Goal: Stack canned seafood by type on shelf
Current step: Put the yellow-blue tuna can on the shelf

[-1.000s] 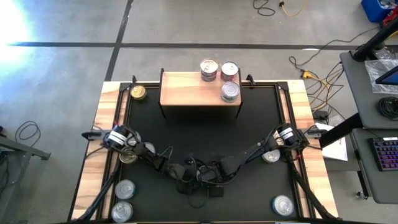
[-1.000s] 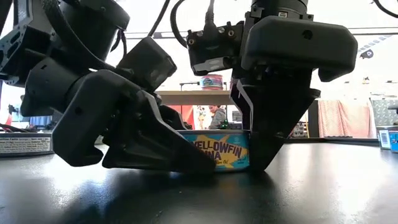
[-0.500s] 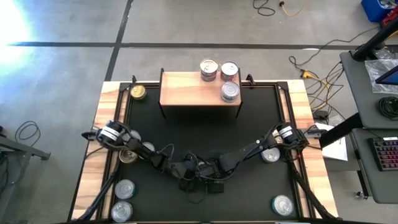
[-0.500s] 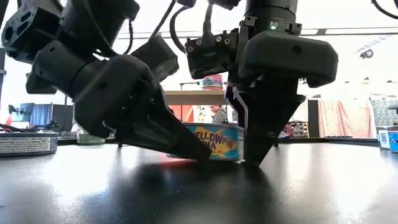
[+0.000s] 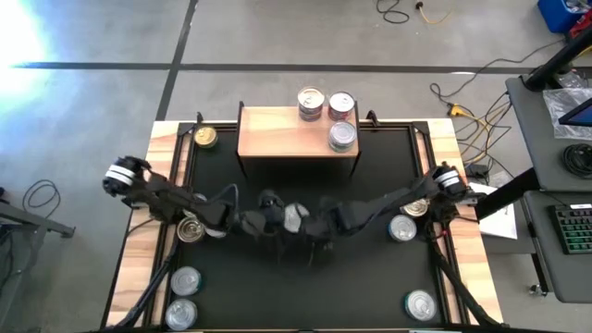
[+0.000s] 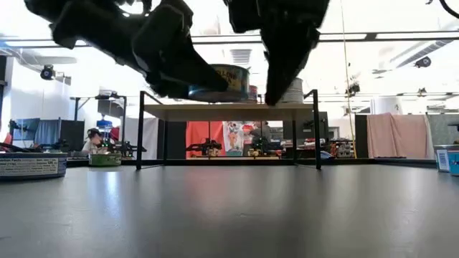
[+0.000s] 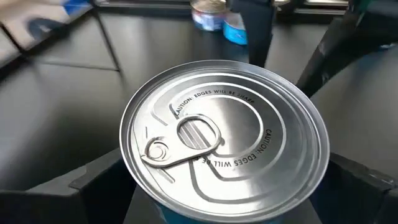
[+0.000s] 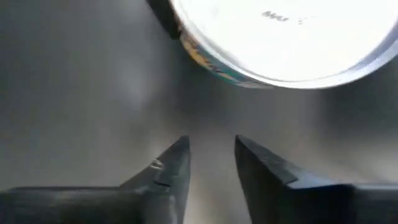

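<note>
In front of the shelf, over the middle of the black mat, the left tool pinches a silver-lidded can by its sides, one finger on each flank. The low view shows this can clear of the mat, level with the shelf's board, its label yellow and blue. From the left wrist, the lid faces up with its pull ring flat.

Just beside the held can, on the side away from the left arm, the right tool hangs with its fingers a narrow gap apart and nothing between them.

On the shelf's right end stand three cans: two at the back edge, one at the front. A gold-lidded can sits off the shelf's left end. More cans lie on the surface well in front of the shelf, toward both sides.
</note>
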Action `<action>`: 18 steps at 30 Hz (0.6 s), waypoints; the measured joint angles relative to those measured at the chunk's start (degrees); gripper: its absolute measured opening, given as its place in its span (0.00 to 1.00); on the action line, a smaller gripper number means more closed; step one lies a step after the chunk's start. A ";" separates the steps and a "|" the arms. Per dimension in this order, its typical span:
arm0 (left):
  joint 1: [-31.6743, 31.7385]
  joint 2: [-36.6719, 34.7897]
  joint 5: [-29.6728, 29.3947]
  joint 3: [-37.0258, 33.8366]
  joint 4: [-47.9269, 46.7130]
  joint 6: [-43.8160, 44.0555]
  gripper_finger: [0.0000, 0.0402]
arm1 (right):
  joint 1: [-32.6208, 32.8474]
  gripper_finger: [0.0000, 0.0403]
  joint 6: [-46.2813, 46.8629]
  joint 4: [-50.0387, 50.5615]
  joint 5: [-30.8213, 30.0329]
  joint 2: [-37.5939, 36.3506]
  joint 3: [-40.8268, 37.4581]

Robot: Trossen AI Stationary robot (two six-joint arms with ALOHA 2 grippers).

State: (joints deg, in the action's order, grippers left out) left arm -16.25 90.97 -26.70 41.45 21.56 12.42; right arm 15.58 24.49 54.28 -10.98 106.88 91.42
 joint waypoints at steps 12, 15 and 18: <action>17.77 -12.53 9.01 7.04 -19.15 -11.40 0.93 | -12.51 0.03 -16.09 3.53 -4.84 -12.96 0.00; 22.53 -13.21 9.71 7.93 -19.81 -12.65 0.93 | -15.09 0.02 -19.92 2.66 -8.59 -15.18 0.00; 27.00 -13.23 10.41 8.21 -20.16 -13.56 0.93 | -17.25 0.02 -23.11 0.46 -8.57 -16.39 0.00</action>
State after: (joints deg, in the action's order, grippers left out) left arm 10.75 77.73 -16.29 49.66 1.40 -1.14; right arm -1.67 1.38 54.75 -19.55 90.49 91.42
